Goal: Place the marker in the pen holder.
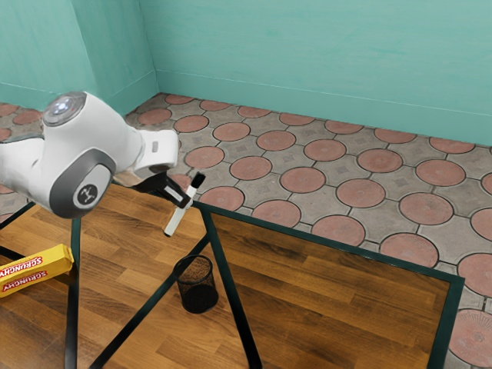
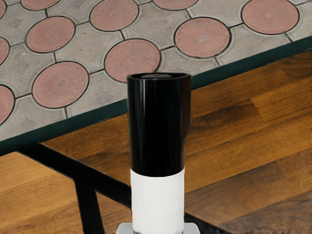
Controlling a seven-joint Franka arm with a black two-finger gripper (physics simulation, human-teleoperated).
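1. Exterior view: the black two-finger gripper (image 1: pixel 187 201) of the single white arm is closed on the slim white marker with the black cap (image 1: pixel 175 221). The wrist view agrees, with a grey fingertip on each side of the white barrel.

2. In the exterior view the marker's long axis leans, its black-capped end towards one o'clock and its plain white end towards seven, that white end being the lower.

3. The round black wire-mesh pen holder (image 1: pixel 197 286) stands upright on the dark-green-framed table (image 1: pixel 448 319), at six o'clock from the gripper and well below it, mouth up.

4. The yellow packet with red lettering (image 1: pixel 34 270) lies at eight o'clock from the gripper, apart from the holder, and looks to be out of the way.

5. I judge the step in hand to be carrying the marker to the holder. The coming move turns on bringing the white end over the mouth and the axis closer to upright before lowering; kept at this lean, it could catch the rim.
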